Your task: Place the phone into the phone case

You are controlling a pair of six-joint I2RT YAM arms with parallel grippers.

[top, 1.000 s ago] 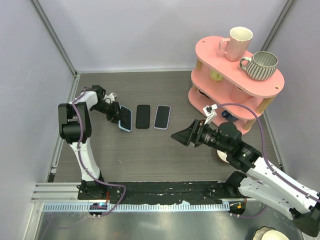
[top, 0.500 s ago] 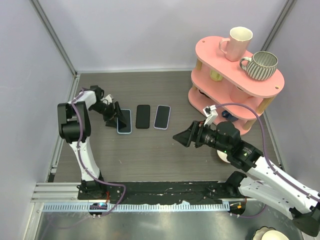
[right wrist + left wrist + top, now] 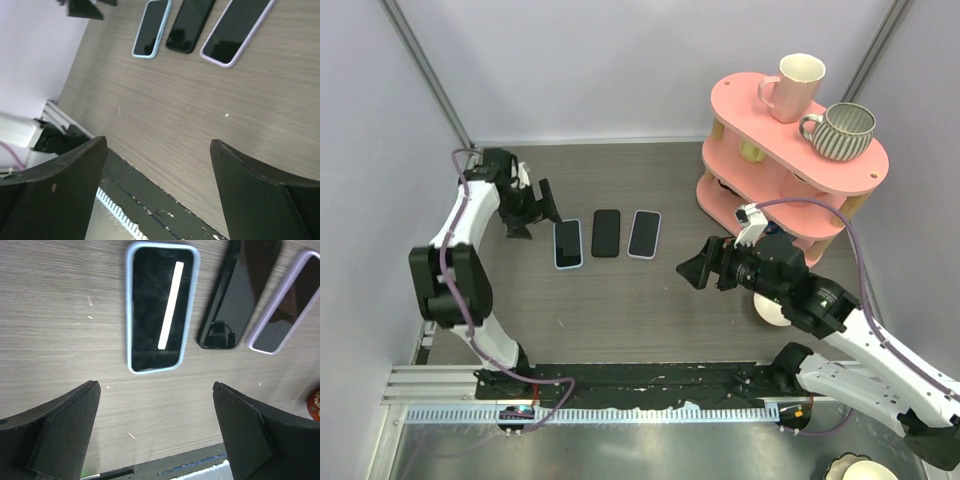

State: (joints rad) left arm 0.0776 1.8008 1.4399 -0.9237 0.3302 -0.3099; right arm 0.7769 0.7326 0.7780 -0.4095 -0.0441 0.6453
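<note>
Phone (image 3: 606, 233), in a black case, lies flat on the table (image 3: 620, 300) between a blue-rimmed case (image 3: 567, 243) and a lilac case (image 3: 644, 234), long axis pointing away from our bases; our left gripper (image 3: 533, 215), spread and empty, hangs to its left, nearer, we judge, than our right gripper (image 3: 695, 263), likewise spread.

1. The blue case (image 3: 568, 243), black phone (image 3: 606, 232) and lilac case (image 3: 644, 233) lie flat in a row mid-table, with only narrow slits between them.
2. Bare tabletop (image 3: 610, 310) runs from the row to the near edge, and behind it to the far edge.
3. A pink shelf (image 3: 790, 150) fills the far right corner.
4. The left gripper (image 3: 532, 212), spread wide, stands between the blue case and the left edge.
5. The right gripper (image 3: 692, 270), also spread, hangs nearward of the lilac case.
</note>
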